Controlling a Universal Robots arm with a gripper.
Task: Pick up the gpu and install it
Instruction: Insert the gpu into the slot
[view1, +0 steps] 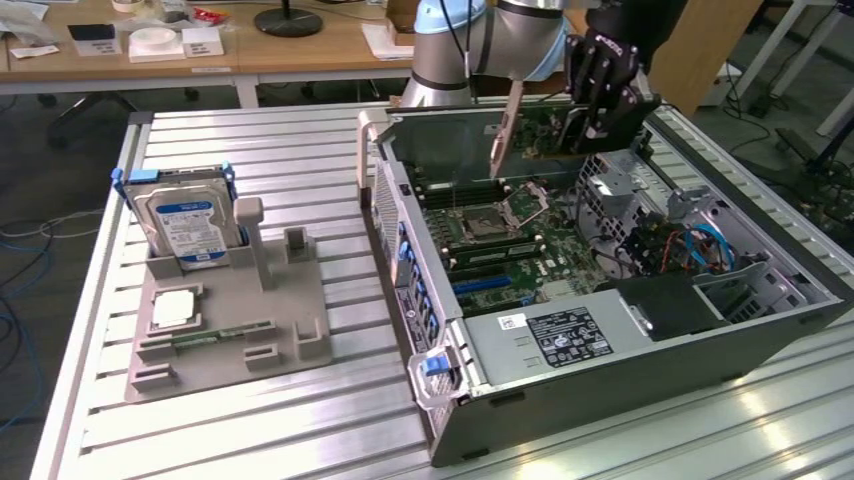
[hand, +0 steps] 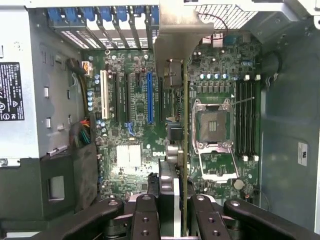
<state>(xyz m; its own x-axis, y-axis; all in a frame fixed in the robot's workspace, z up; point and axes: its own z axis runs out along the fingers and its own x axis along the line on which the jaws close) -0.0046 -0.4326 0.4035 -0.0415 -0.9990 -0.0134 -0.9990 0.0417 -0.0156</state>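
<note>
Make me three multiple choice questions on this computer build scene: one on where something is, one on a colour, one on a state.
1. Where is the gpu?
A. in the grey holder
B. over the open computer case
C. on the wooden desk

2. What colour is the label on the hard drive?
A. red
B. blue and white
C. yellow

3. How is the gripper?
A. open and empty
B. shut on the hard drive
C. shut on the gpu

Answers:
1 B: the card hangs above the motherboard.
2 B: the exterior view shows a blue and white face.
3 C: its fingers clamp the card's edge.
</note>
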